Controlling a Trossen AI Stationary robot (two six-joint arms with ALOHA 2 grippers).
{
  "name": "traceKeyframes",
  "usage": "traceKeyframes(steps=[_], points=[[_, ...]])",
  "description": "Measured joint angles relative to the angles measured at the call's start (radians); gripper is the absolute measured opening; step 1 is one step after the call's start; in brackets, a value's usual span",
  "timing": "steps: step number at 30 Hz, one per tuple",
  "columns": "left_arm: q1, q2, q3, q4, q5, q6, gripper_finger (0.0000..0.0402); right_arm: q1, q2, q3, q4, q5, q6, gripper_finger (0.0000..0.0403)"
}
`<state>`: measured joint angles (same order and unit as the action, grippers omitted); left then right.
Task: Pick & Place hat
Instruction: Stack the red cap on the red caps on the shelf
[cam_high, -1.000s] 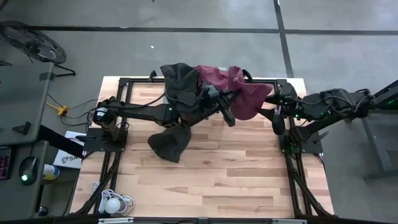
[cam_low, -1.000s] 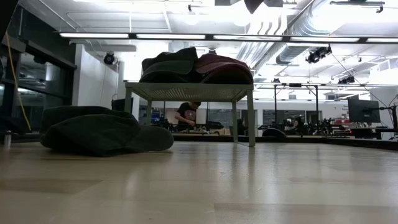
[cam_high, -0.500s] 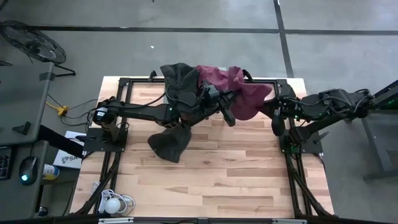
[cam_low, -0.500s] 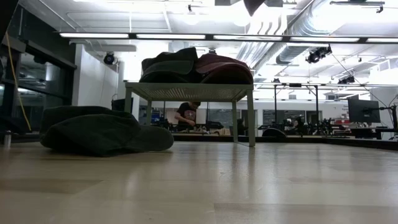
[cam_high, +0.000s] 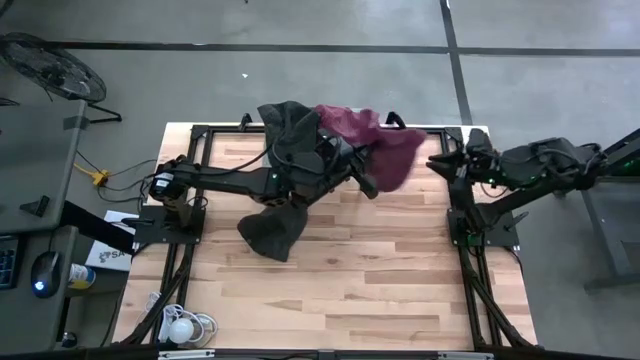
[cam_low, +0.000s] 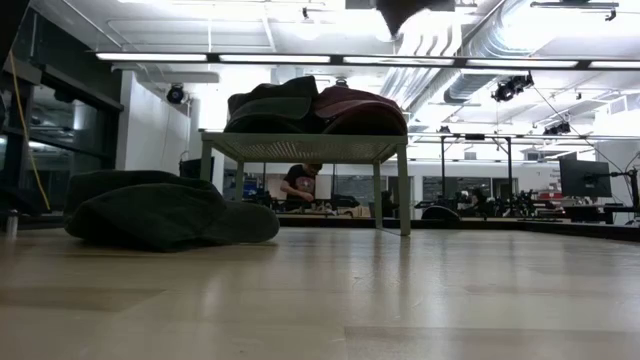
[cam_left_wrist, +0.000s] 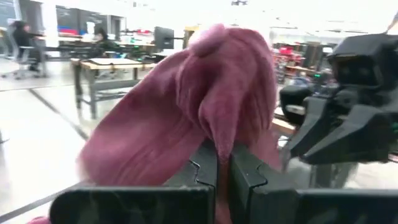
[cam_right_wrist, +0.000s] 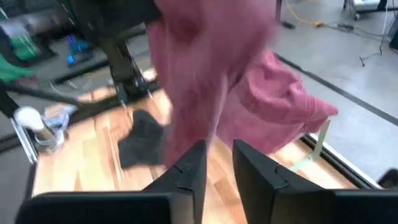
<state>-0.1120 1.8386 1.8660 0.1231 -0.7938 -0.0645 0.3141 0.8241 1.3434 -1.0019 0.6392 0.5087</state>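
The desk (cam_high: 330, 280) is a pale wood top. At its far edge stands a low mesh rack (cam_low: 305, 148), with a dark hat (cam_high: 288, 128) heaped on it.

A second dark hat (cam_high: 271, 229) lies flat on the desk, left of middle and well apart from both grippers.

The maroon hat (cam_high: 378, 150) is the one in play. It hangs off the desk, near the rack's right end, draped between the two arms. Its long axis runs roughly from the rack toward the right arm, and the loose end droops toward the right side.

The left gripper (cam_left_wrist: 222, 171) is clamped tight on a fold of the maroon hat, the cloth pinched between its fingers and spilling over them.

The right gripper (cam_right_wrist: 219, 163) sits at the desk's far right corner, pointing at the hat's trailing edge. Its fingers stand narrow with a slim gap. Cloth hangs just ahead of that gap, but none is caught.

My reading is that the hat lies leftward of the right gripper, so the left arm, already gripping, is the nearer one.
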Motion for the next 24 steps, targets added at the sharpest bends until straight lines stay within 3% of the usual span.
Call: traceKeyframes(steps=[5, 9, 12, 18, 24], points=[[0.0, 0.0, 0.0, -0.007, -0.043, 0.014, 0.0004, 0.0, -0.023, 0.0, 0.033, -0.005, -0.084, 0.0105], [0.0, -0.001, 0.0, -0.023, -0.061, 0.053, 0.0004, 0.0, -0.014, 0.0, 0.168, -0.045, -0.292, 0.0122], [0.0, -0.001, 0.0, -0.038, -0.077, 0.06, 0.0004, 0.0, 0.02, 0.0, 0.274, -0.063, -0.471, 0.013], [0.0, -0.001, 0.0, -0.046, -0.115, 0.119, 0.0004, 0.0, 0.127, 0.001, 0.427, 0.0, -0.591, 0.0131], [0.0, -0.001, 0.0, -0.07, -0.107, 0.192, 0.0004, 0.0, 0.242, 0.082, 0.371, 0.049, -0.684, 0.0131]])
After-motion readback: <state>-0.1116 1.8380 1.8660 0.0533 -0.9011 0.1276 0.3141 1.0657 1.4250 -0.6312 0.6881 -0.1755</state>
